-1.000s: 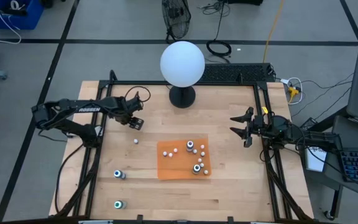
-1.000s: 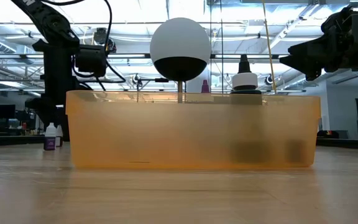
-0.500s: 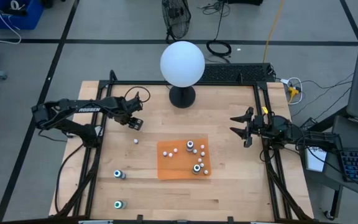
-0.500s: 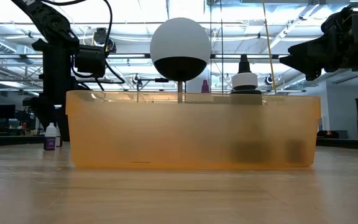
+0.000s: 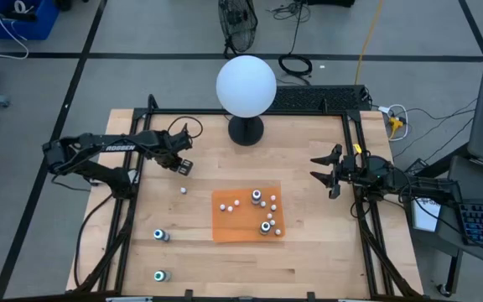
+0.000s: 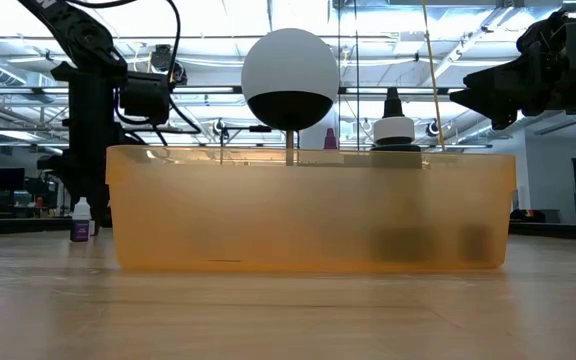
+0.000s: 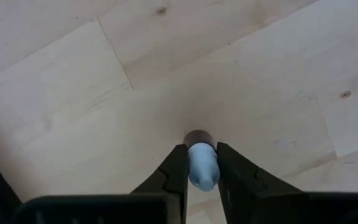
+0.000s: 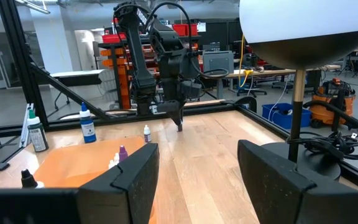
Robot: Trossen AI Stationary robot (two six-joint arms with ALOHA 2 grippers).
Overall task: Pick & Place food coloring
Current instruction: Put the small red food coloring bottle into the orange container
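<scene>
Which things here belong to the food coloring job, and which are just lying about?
Job:
- dropper bottle, gripped by the left tool
- loose bottle on the table
- tray bottles
- orange tray

Lying about:
- white globe lamp
- two larger bottles left of the tray, possibly spare
- right tool, open, waiting

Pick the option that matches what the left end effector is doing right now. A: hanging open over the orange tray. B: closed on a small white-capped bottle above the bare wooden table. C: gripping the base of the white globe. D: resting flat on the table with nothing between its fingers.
B: in the left wrist view the left end effector pinches a food coloring bottle over the table.
</scene>
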